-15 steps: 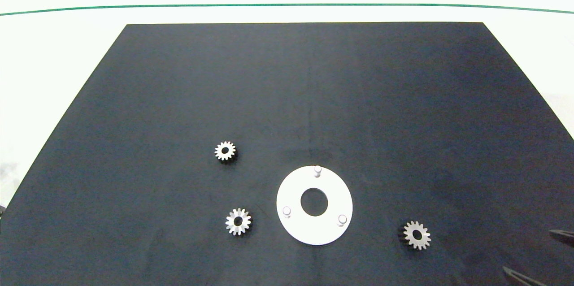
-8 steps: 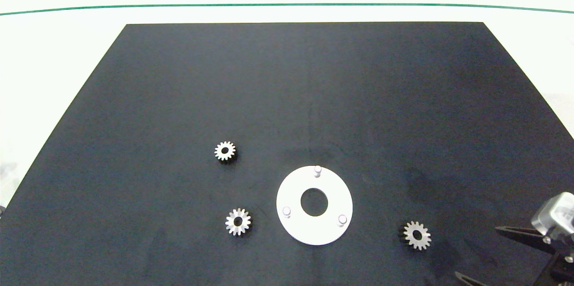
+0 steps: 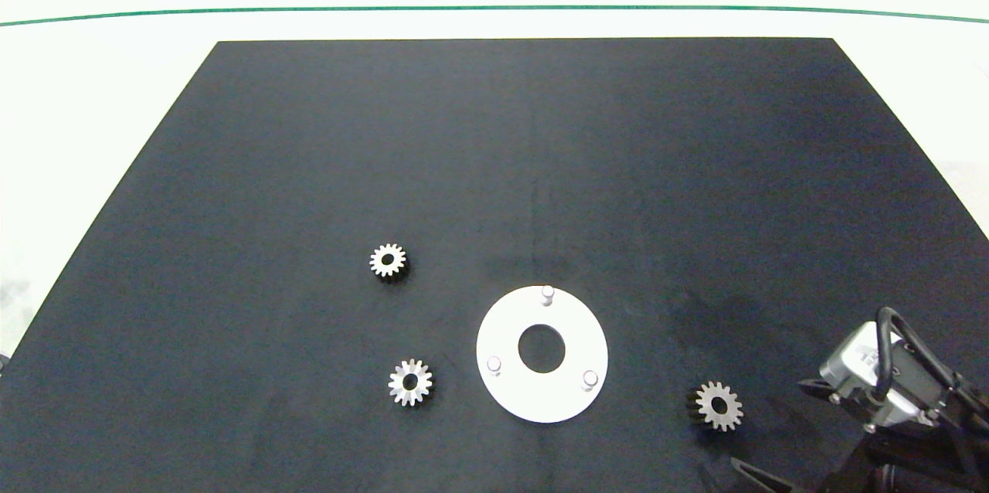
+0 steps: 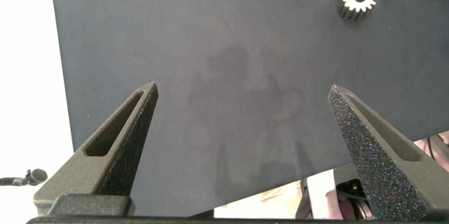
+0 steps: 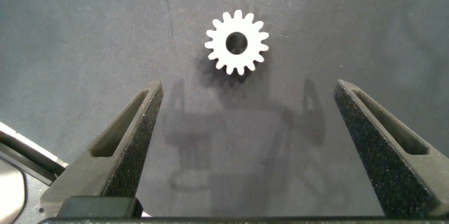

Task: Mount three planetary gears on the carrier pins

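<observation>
Three silvery planetary gears lie flat on the black mat: one at the left (image 3: 388, 260), one near the front left (image 3: 410, 382) and one at the right (image 3: 718, 406). Between them sits the white disc (image 3: 510, 323) with its three carrier pins (image 3: 547, 294), all bare. My right gripper (image 3: 766, 422) is open just right of the right gear, which shows a little beyond its fingers as a gear (image 5: 237, 42) in the right wrist view, right gripper (image 5: 248, 85). My left gripper (image 4: 243, 88) is open over bare mat, with a gear (image 4: 360, 1) farther off.
The black mat (image 3: 525, 130) covers most of the white table (image 3: 93, 91), and a green line (image 3: 494, 8) runs along the far side. The mat's left edge (image 4: 59, 76) shows beside my left gripper.
My right arm has come in from the right edge toward the right gear, and its wrist now shows. The gears and the disc have not moved.
</observation>
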